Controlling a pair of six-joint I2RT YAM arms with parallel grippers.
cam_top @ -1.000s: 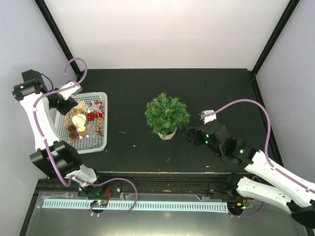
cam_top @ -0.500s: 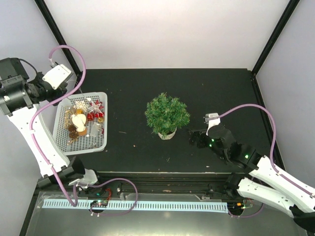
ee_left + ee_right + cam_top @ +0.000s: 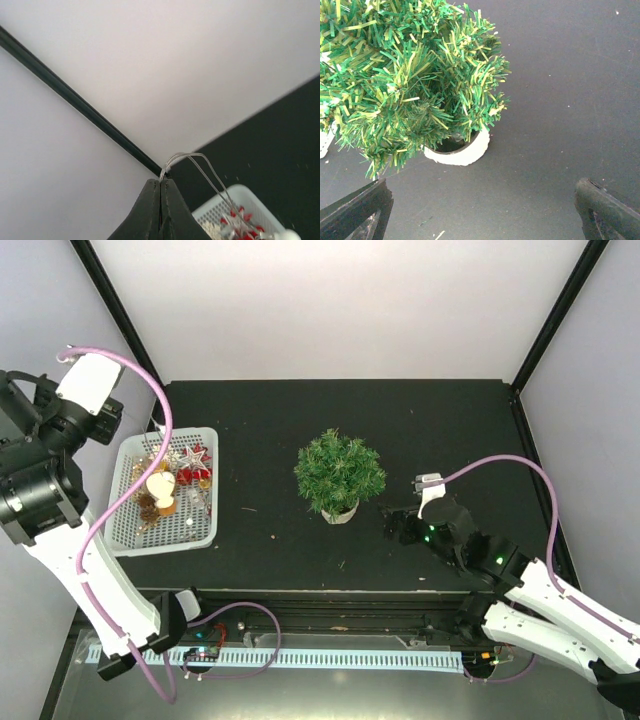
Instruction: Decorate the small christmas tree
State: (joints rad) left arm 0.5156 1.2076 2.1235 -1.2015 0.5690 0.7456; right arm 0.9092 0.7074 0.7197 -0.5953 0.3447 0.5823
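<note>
At bottom centre of left wrist view, left jaws pressed together on wire loop (image 3: 192,159), wire trailing to basket (image 3: 239,190) at lower right. Right jaws wide apart at bottom corners of right wrist view; tree (image 3: 410,75) upper left, just beyond them, potted upright on worktop (image 3: 560,75).

The small christmas tree (image 3: 339,472) stands mid-bench (image 3: 440,430), with the basket (image 3: 165,548) of ornaments (image 3: 170,480) to its left and the right tool (image 3: 400,523) just beside it on the right. A wire (image 3: 200,167) rises from the basket to the left tool (image 3: 161,200).
</note>
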